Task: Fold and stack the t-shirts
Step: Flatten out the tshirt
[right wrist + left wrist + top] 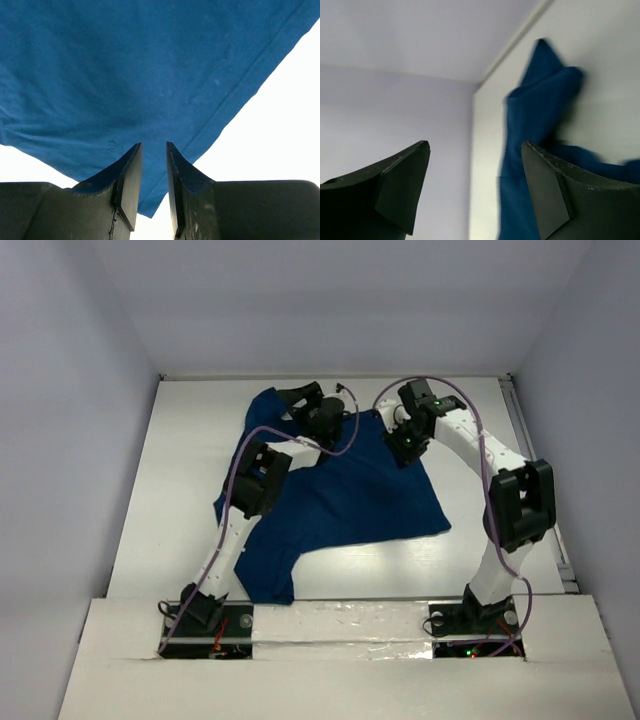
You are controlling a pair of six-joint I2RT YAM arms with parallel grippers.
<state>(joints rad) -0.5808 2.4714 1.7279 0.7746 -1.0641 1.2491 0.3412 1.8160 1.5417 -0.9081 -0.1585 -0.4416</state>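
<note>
The left arm (235,520) reached from the near edge to the far side of the white table (480,560), its elbow bent above the t-shirt (350,495). The left gripper (475,144) hung released, its dark, wedge-shaped fingers (400,185) spread wide with nothing between them and tilted up toward the pale back wall (330,310). The right arm (500,530) rose from its base, folded at the elbow on the right and stretched left to the garment's far right edge. There the right gripper (154,145) hovered empty over a corner of the cloth, its matte black fingers (127,185) drawn close with the stitched hem running beneath the narrow gap. The navy-blue knit lay mostly flat across the middle of the table, one part trailing toward the near left beside the left arm's base. A purple cable (470,420) looped along the right arm.
</note>
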